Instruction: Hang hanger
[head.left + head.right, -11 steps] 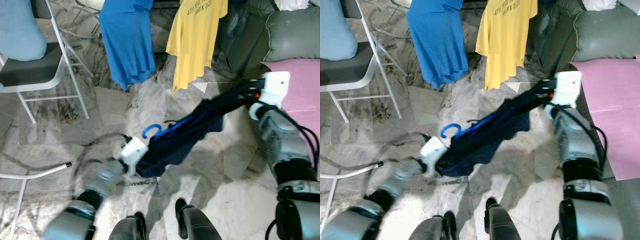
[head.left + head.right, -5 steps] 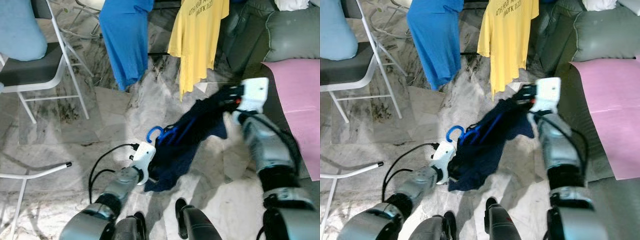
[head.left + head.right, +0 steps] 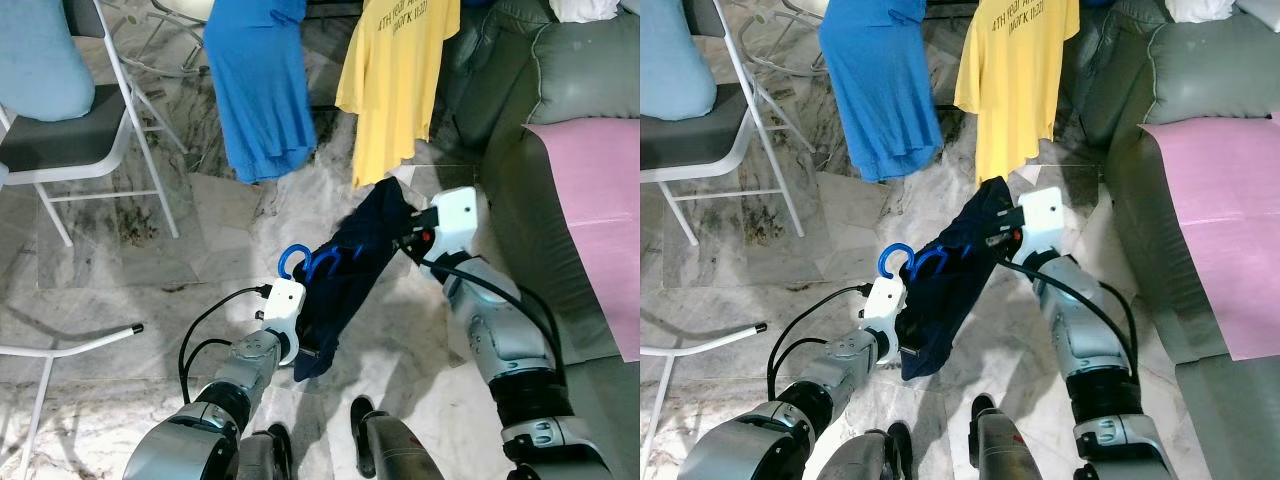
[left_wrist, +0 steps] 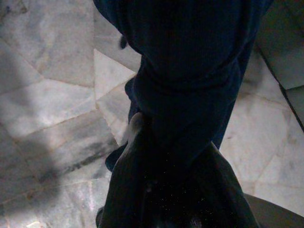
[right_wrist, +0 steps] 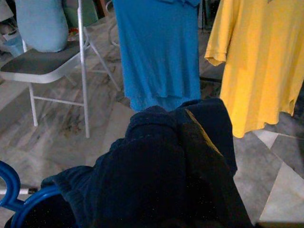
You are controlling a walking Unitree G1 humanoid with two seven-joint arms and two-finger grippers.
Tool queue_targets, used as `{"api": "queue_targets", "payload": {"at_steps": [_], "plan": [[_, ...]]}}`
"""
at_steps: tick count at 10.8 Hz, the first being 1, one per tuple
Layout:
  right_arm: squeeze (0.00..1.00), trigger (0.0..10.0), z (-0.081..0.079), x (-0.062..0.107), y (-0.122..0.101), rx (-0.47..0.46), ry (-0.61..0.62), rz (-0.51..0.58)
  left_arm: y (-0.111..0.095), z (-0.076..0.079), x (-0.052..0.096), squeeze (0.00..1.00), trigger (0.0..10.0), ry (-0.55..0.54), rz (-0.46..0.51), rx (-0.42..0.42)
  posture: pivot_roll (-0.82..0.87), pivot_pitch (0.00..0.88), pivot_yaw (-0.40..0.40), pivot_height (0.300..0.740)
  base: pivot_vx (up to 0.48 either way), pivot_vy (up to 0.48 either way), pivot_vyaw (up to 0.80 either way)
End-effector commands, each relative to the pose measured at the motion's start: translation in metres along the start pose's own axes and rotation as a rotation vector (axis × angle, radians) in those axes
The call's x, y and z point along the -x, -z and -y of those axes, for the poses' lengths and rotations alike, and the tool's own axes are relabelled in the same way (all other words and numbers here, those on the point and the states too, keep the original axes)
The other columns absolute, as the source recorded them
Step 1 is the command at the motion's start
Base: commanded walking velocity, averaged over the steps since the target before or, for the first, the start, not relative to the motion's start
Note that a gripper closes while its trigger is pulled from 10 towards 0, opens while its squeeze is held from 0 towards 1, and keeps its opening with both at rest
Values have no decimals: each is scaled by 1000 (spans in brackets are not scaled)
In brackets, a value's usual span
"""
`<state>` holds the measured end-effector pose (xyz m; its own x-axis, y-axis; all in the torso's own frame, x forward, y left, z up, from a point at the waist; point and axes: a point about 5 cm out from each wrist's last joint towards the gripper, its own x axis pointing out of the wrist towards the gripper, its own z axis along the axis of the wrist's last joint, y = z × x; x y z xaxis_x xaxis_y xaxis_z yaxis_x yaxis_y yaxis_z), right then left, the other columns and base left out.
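Marble floor [image 3: 120, 270], grey-veined. Upper centre of the frame: a blue garment [image 3: 255, 85] and a yellow T-shirt [image 3: 395, 75] hang side by side, hems just above the floor. Upper left: a white folding chair [image 3: 95, 140] with a grey seat, a pale blue cushion [image 3: 40, 60] against its back. A second white chair leg [image 3: 70, 345] juts in at lower left. Right side: a grey sofa [image 3: 560, 70] with a pink cloth [image 3: 600, 200] laid over it. The hanging clothes stand just beyond the held bundle.

Both arms reach forward and inward at frame centre. Left gripper [image 3: 310, 335] sits low, wrist white, a black cable [image 3: 215, 315] looping off it; in the left wrist view its fingers [image 4: 123, 190] are clamped on the lower fold of a dark navy garment [image 3: 350, 265]. Right gripper [image 3: 400, 235] is higher and to the right; its fingers [image 5: 204, 156] are wrapped in the same cloth, closed on its upper end.

The navy garment stretches diagonally between the two grippers, bunched and sagging, clear of the floor. A blue hanger [image 3: 310, 262] is tangled in it, hook curling out at the left near the left wrist.
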<state>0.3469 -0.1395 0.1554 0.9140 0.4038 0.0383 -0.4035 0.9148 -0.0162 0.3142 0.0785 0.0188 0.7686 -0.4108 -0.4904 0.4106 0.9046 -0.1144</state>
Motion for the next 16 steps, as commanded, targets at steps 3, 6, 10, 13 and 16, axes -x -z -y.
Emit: {"api": "queue_targets", "payload": {"at_steps": [3,6,10,13,16], "plan": [[0,0,-6,-1,-3,-8,-30,16,6,-4,2,0,0,-32,-25,34,-165,240,67,740,0,0,0],[0,0,-6,-1,-3,-8,-30,16,6,-4,2,0,0,-32,-25,34,-165,240,67,740,0,0,0],[0,0,-12,3,0,-16,-66,2,6,-4,1,0,0,-38,-25,37,-165,240,67,740,0,0,0],[0,0,-12,3,0,-16,-66,2,6,-4,1,0,0,-38,-25,37,-165,240,67,740,0,0,0],[0,0,-12,3,0,-16,-66,2,6,-4,1,0,0,-38,-25,37,-165,240,67,740,0,0,0]]}}
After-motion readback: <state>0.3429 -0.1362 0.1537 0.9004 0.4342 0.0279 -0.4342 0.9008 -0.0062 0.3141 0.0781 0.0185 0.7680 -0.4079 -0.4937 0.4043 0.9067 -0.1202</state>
